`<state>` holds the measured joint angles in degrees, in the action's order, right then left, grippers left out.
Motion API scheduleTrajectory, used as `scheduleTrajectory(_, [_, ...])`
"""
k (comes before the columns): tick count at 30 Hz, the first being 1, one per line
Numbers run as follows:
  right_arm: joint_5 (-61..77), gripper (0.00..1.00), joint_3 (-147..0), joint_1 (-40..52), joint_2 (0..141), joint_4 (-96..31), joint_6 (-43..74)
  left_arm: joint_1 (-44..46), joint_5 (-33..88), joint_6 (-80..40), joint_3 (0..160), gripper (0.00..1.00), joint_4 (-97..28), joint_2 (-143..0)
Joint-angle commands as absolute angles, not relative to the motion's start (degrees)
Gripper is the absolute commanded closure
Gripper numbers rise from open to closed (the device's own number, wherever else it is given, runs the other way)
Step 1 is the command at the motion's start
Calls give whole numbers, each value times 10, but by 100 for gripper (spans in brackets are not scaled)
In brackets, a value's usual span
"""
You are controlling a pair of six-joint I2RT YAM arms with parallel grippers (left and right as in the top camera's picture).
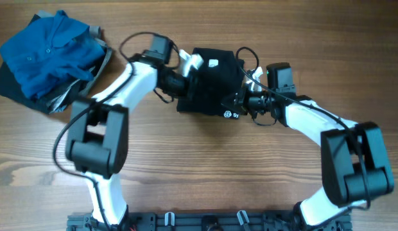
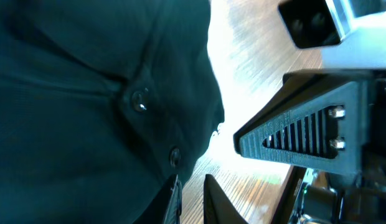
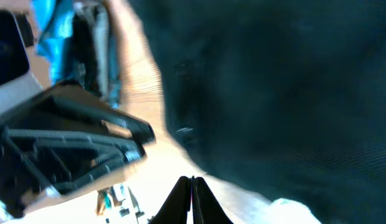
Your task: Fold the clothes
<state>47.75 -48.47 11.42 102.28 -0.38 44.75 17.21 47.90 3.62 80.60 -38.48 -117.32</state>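
The black garment lies folded into a compact block at the table's middle back, with its white neck tag on top and its white logo at the front right corner. My left gripper is at the garment's left edge. In the left wrist view the black fabric with its buttons fills the left, and the fingers stand a little apart with bare wood between them, one against the fabric. My right gripper is at the garment's right edge, and its fingers are shut and empty, just short of the fabric.
A bright blue collared shirt lies bunched on dark and grey cloth at the back left corner. The right gripper's body shows close by in the left wrist view. Black cables loop over both wrists.
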Motion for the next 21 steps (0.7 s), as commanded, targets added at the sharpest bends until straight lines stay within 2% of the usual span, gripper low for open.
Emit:
scheduleTrajectory(1, [450,96,-488,110,1090,-15,470,188,480,1,805,87,-386,-1248])
scheduleTrajectory(6, [423,96,-488,66,1091,-103,495,139,410,-24,805,85,-416,-1263])
scheduleTrajectory(8, [424,96,-488,59,1089,-110,493,106,411,-24,805,80,-418,-1261])
scheduleTrajectory(11, [424,95,-488,57,1065,-112,467,46,440,-19,810,67,-459,-1232])
scheduleTrajectory(12, [430,94,-488,53,1053,-111,449,32,443,-18,810,67,-466,-1218])
scheduleTrajectory(16, [437,81,-488,21,949,-127,338,-24,442,-17,810,64,-472,-1118])
scheduleTrajectory(20, [437,60,-488,8,852,-122,265,-33,396,-17,810,46,-455,-1086])
scheduleTrajectory(21, [438,59,-488,8,848,-123,254,-33,396,-17,809,45,-455,-1087])
